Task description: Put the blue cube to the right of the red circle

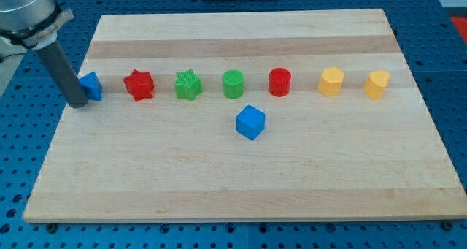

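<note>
The blue cube (250, 122) sits alone below the row of blocks, under the gap between the green circle (233, 83) and the red circle (280, 82). The red circle stands in the row, up and to the right of the cube. My tip (76, 103) rests at the view's left end of the row, touching the left side of a second blue block (91, 86), far left of the blue cube.
The row across the wooden board (241, 176) holds, from the view's left: the blue block, a red star (139, 85), a green star (187, 84), the green circle, the red circle, a yellow hexagon (331, 81) and another yellow block (377, 84).
</note>
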### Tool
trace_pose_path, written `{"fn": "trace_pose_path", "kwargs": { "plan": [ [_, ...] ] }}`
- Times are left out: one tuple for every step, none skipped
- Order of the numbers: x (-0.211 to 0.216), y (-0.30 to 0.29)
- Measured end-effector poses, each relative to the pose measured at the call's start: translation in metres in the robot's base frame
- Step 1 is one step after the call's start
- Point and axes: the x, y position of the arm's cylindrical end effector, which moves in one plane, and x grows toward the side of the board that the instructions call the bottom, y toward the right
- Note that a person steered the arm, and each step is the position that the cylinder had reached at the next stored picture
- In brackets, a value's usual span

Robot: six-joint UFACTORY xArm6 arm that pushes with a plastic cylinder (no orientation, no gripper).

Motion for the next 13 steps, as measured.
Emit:
{"fn": "trace_pose_path", "kwargs": {
  "plan": [
    [0.07,0.065],
    [0.103,0.161],
    [0.073,0.187],
    [0.054,0.21],
    [0.047,0.253],
    [0.047,0.295],
    [0.044,0.317],
    [0.036,0.329],
    [0.021,0.336],
    [0.007,0.346],
    [-0.001,0.362],
    [-0.002,0.376],
    [-0.01,0.379]
  ]
}}
